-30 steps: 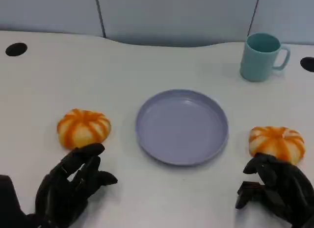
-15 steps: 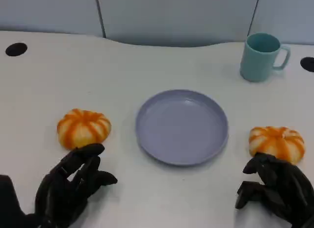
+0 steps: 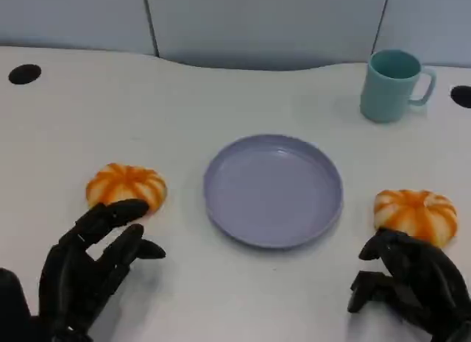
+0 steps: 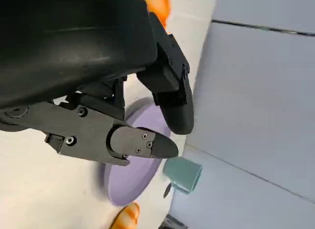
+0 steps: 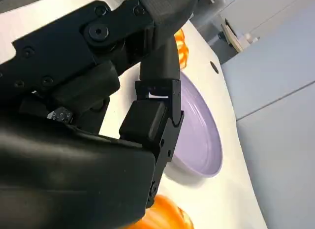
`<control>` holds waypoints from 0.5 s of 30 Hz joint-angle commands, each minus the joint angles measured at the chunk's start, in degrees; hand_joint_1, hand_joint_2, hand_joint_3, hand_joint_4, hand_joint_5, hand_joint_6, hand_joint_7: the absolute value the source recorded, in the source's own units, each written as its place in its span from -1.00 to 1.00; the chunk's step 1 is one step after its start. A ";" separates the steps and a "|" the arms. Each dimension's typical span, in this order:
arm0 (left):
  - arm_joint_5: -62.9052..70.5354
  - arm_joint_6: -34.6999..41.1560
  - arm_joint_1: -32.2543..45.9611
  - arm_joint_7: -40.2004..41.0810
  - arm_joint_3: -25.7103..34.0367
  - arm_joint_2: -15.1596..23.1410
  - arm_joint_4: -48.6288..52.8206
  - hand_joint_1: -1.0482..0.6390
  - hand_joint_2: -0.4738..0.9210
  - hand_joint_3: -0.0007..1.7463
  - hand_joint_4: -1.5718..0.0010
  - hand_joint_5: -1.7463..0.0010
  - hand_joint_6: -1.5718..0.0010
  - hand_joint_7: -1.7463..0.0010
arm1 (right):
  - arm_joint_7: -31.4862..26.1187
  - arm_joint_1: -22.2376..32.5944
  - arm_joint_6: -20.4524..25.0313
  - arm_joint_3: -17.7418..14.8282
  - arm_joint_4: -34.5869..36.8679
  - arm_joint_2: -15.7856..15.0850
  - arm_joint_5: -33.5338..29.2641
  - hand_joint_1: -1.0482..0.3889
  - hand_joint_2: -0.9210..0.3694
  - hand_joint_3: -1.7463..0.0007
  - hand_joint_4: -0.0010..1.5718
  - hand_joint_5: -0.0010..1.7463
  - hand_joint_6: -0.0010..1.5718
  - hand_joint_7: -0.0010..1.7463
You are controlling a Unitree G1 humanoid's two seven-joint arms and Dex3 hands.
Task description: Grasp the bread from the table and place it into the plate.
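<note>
progress stands at the very start, as i judge it: the plate [image 3: 273, 190] lies bare at the middle of the worktop [image 3: 221, 99], and neither bread has been lifted. the left bread [image 3: 125, 186] sits at nine o'clock from the plate, well apart from its rim; the right bread [image 3: 415, 214] sits at about four o'clock, also clear of the rim. the left hand [image 3: 88, 265] is released, fingers spread with nothing in them, its uppermost fingertip just at the near edge of the left bread; i cannot tell whether it touches. the right hand [image 3: 408, 287] hangs at six o'clock of the right bread, fingers curled in and grasping nothing. left to do: close on a bread, carry it over, set it down. a teal mug [image 3: 393, 85] stands at one o'clock from the plate, well clear of either path. two dark holes [image 3: 24, 74] mark the worktop's far corners. nothing lies between either bread and the plate.
</note>
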 commanded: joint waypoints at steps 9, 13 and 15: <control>25.64 -23.38 -1.31 8.23 -5.48 9.89 -1.29 -0.31 1.00 -0.85 0.50 0.39 0.36 0.99 | -0.78 0.09 -0.75 -0.03 -0.68 -0.12 0.14 -0.78 -0.76 1.00 0.81 -0.03 0.52 0.03; 38.54 -25.07 -4.07 16.76 -6.86 14.68 -2.09 -0.26 1.00 -0.94 0.58 0.53 0.39 1.00 | 0.42 -0.06 -1.25 -0.06 0.18 -0.22 0.70 -0.78 -0.76 1.00 0.81 -0.03 0.51 0.02; 45.44 -25.84 -5.67 21.55 -7.86 17.70 -1.80 -0.27 0.98 -0.97 0.64 0.57 0.45 1.00 | 0.16 0.00 -0.75 -0.10 -0.02 -0.16 0.77 -0.77 -0.76 1.00 0.81 -0.03 0.52 0.02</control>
